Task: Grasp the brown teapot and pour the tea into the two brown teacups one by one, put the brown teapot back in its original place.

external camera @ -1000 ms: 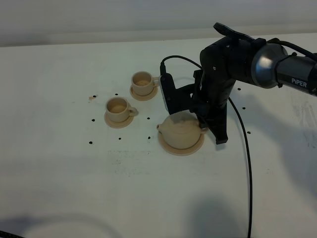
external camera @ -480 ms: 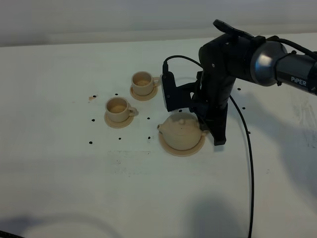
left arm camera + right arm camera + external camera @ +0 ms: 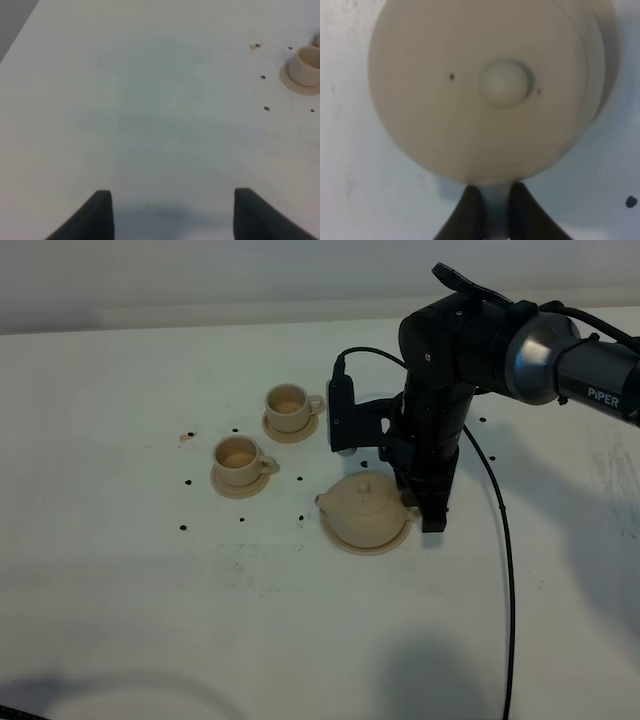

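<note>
Beige teapot [image 3: 362,510] is sitting on its coaster [image 3: 350,544] on the table [image 3: 150,620], with the front cup [image 3: 238,457] and back cup [image 3: 288,403] close by. We are finding the right hand [image 3: 494,200] pinching the teapot's handle [image 3: 409,504], fingers pressed close. The left hand [image 3: 172,216] is hanging spread over the table, well apart.

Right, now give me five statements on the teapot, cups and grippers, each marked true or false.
1. The teapot sits on the coaster. True.
2. The teapot's lid is off. False: it is on.
3. Both cups stand on saucers. True.
4. The left gripper holds a cup. False: it is open and empty.
5. The right gripper is shut on the teapot. True.
</note>
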You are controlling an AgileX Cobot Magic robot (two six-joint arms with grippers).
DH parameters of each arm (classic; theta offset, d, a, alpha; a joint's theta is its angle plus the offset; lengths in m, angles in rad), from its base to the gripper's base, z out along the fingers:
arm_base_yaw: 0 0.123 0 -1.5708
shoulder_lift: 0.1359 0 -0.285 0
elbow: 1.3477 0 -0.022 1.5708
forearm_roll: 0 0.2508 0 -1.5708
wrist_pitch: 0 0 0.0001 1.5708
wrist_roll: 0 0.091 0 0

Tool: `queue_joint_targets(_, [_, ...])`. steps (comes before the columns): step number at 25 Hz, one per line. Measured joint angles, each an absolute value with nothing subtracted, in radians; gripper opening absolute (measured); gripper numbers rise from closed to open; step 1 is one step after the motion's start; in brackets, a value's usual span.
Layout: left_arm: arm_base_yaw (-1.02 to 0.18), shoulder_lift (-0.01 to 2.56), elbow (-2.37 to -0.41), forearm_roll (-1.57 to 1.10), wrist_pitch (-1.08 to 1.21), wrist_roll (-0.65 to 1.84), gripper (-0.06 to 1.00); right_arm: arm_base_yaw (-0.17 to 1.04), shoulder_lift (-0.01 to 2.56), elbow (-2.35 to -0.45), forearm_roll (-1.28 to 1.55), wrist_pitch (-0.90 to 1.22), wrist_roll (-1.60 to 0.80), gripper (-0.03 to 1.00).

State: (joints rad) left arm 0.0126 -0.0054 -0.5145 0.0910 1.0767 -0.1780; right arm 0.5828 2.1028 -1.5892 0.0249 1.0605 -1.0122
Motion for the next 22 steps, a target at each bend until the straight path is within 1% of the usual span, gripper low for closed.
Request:
queue_joint_targets(4, [0.013,-0.005,-0.515,0.091,1.077,-0.178,0.50,0.583,2.103,-1.606,0.041,1.055,-0.961,0.10])
queue_joint_targets(10, [0.013,-0.005,-0.515,0.091,1.077,-0.178,0.50,0.583,2.103,-1.710,0.062,1.038,-0.835,0.10])
queue_joint_targets(14, [0.013,-0.005,-0.515,0.091,1.077,-0.178,0.50,0.583,2.111,-1.764,0.044,0.986,-0.765,0.10])
queue_joint_targets(22, [0.013,-0.005,-0.515,0.091,1.077,-0.178,0.50,0.583,2.282,-1.998,-0.127,0.972,-0.613,0.10])
